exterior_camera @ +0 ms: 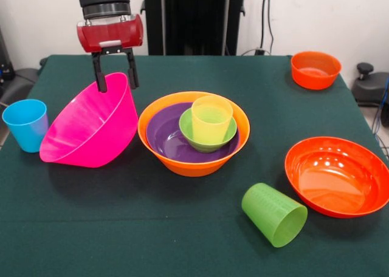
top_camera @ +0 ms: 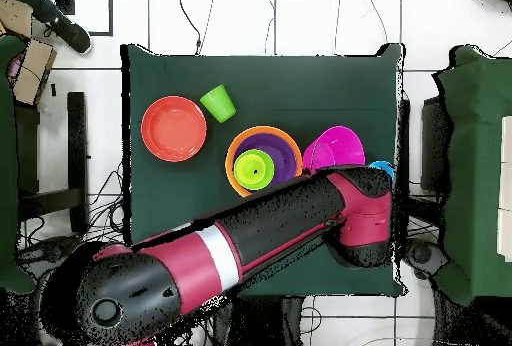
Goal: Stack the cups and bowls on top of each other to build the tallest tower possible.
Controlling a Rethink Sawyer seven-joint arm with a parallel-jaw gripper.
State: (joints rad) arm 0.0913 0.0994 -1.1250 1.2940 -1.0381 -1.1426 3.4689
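My gripper hangs at the raised far rim of the large pink bowl. One finger is inside the bowl and one outside, and they look spread apart, so open. The bowl is tilted, its mouth facing up and left. Beside it stands the tower: large orange bowl, purple bowl, small green bowl and yellow cup. In the overhead view the pink bowl and the tower show, and the arm hides the gripper. No darker green cup is in view.
A blue cup stands left of the pink bowl. A lime green cup lies on its side at the front. A wide red-orange bowl sits at the right and a small orange bowl at the far right corner.
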